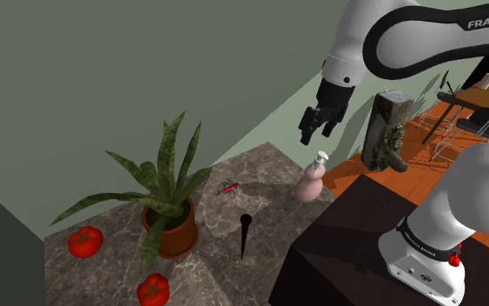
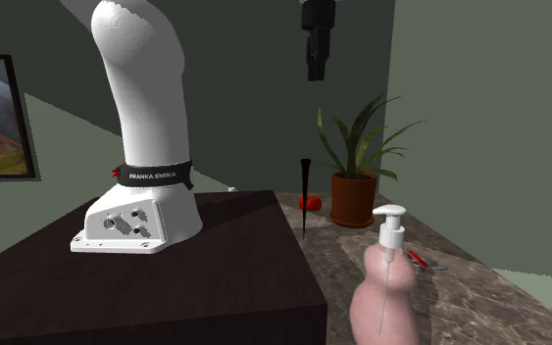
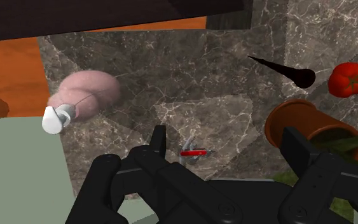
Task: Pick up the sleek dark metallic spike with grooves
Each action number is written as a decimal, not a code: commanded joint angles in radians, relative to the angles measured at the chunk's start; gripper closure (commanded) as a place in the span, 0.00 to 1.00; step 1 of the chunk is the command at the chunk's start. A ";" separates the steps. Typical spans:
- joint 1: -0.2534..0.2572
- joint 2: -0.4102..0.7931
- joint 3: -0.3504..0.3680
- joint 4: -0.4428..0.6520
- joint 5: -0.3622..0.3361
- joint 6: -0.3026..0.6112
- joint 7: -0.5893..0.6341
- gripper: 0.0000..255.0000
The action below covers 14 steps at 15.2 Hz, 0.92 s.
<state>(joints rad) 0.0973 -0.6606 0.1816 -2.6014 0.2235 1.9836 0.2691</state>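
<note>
- The dark spike (image 1: 245, 233) stands up tall on the stone counter (image 1: 273, 165). Its fat round end is on top and its thin point is down on the stone.
- In the shoulder view we see it between the plant pot (image 1: 178, 235) and the edge of the dark stand (image 1: 338, 248). It is near both and touches neither.
- The long way of the spike goes up and down, so we think the fingers should close on its sides.
- The gripper (image 1: 316, 126) hangs high in the air. Its two black fingers (image 3: 158, 137) are spread apart and nothing is between them.
- This is what counts most: the spike is not under the hand. In the shoulder view it is lower down and off to the left of the gripper. In the wrist view it is out past the finger on the pot's side.
- We think the hand must slide over toward the pot first and then go down.
- Right under the hand is a small red thing (image 3: 193, 153). That is not what we want.
- A pink soap bottle (image 1: 310, 182) with a white pump stands on the other side of the hand from the spike.
- A red tomato (image 3: 347, 79) lies just past the spike, and it could get bumped.
</note>
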 commanded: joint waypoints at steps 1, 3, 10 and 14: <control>0.018 0.047 0.030 -0.018 0.031 0.073 0.023 0.00; 0.034 0.094 0.058 -0.035 0.059 0.143 0.040 0.00; 0.086 0.312 0.157 -0.046 0.141 0.398 0.099 0.00; 0.107 0.465 0.210 -0.018 0.162 0.542 0.138 0.00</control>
<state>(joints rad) 0.2013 -0.2428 0.3785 -2.6326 0.3835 2.4848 0.3964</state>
